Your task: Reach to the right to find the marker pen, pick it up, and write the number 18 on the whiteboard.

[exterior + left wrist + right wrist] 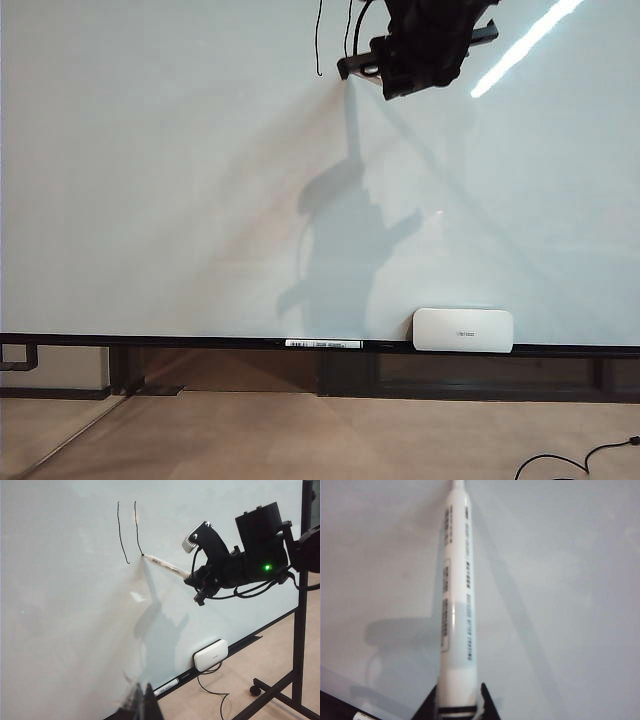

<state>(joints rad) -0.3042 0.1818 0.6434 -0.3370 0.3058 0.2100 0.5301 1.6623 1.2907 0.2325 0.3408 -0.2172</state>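
A pale, glossy whiteboard (150, 180) fills nearly the whole exterior view above a wood-toned floor, with a white eraser block (463, 329) and a second marker (323, 344) on its black lower rail. At the top centre-right of that view, the right gripper (196, 581) is clamped on the marker pen (167, 567), whose tip touches the board at the foot of the second of two thin black strokes (136, 527). Only the left gripper's dark fingertips (145, 705) show at the bottom edge of its own wrist view; they are shut on nothing.
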